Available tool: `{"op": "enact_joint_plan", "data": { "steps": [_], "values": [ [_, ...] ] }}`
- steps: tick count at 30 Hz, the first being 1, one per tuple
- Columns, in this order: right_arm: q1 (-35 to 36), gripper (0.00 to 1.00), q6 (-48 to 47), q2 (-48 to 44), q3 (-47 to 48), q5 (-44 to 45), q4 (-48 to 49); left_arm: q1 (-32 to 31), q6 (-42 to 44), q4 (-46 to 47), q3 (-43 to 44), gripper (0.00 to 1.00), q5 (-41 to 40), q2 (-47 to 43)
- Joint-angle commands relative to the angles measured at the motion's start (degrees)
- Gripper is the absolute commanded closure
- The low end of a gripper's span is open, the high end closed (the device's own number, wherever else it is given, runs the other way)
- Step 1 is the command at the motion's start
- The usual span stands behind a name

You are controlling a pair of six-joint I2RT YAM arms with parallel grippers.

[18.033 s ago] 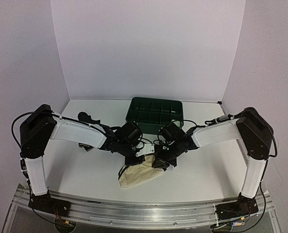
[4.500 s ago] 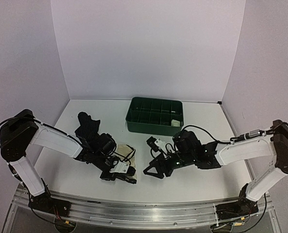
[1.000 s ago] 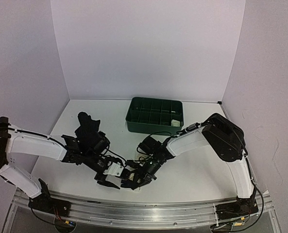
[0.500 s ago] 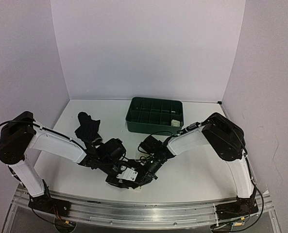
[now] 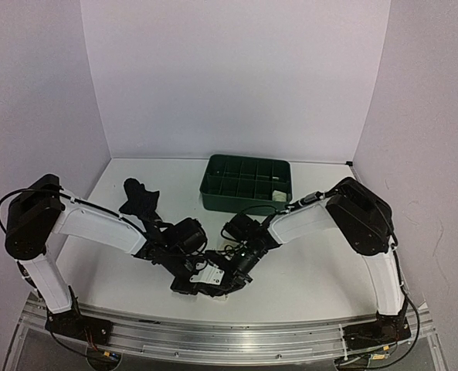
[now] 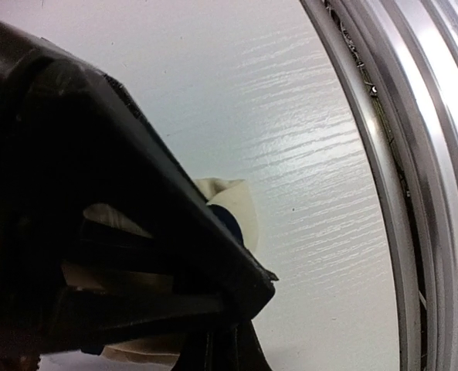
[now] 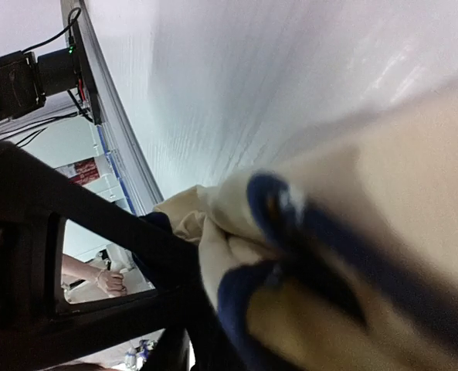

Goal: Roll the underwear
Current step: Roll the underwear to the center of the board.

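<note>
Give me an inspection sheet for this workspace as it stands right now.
Surface: white table, no damage seen.
Job's things: cream underwear with dark edging between both claws; black underwear loose at left; cream piece in the green tray.
Clutter: nothing seen.
Claws: left claw shut on the cream underwear; right claw against it, grip unclear.
Cables: cable loops along both arms.
Surroundings: plain walls, metal rail at near edge.

Pale lilac walls [image 5: 236,85], white table [image 5: 321,270], aluminium rail [image 5: 236,338] along near edge
</note>
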Motion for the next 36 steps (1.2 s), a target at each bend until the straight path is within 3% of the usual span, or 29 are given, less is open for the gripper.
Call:
{"op": "enact_joint_plan", "data": {
  "steps": [1,13,15,18,21,23,29,36],
  "values": [
    [-0.65,0.66,-4.64,-5.76,0.81,11.74,-2.99,0.9,-5.14,-7.69,3.91,1.0,6.99,2.42],
    [-0.91,0.59,-8.44,-21.29,-9.06,24.97,-0.92,7.21,-9.46,-15.65,9.49,1.0,17.79,8.46],
    [-0.88,0.59,-8.75,-24.61,-13.12,26.48,3.7,8.32,-10.27,-16.36,10.41,1.0,20.08,9.77],
    [-0.55,0.59,-11.3,-32.66,-24.75,31.86,19.06,10.51,-11.64,-17.16,12.04,1.0,23.22,11.52],
    [2.95,0.55,-20.59,-40.73,-36.36,40.36,31.71,11.36,-11.59,-18.36,13.16,1.0,25.06,12.43],
    [7.48,0.54,-31.82,-43.29,-38.1,48.21,31.77,11.5,-11.48,-19.07,13.76,1.0,26.86,12.77],
    [21.28,0.55,-53.07,-34.94,-29.3,62.84,23.54,12.11,-11.83,-22.29,16.73,1.0,32.5,15.66],
    [23.25,0.55,-62.92,-23.55,-22.83,69.51,25.62,12.44,-12.59,-23.07,16.38,1.0,33.32,17.02]
  ]
}}
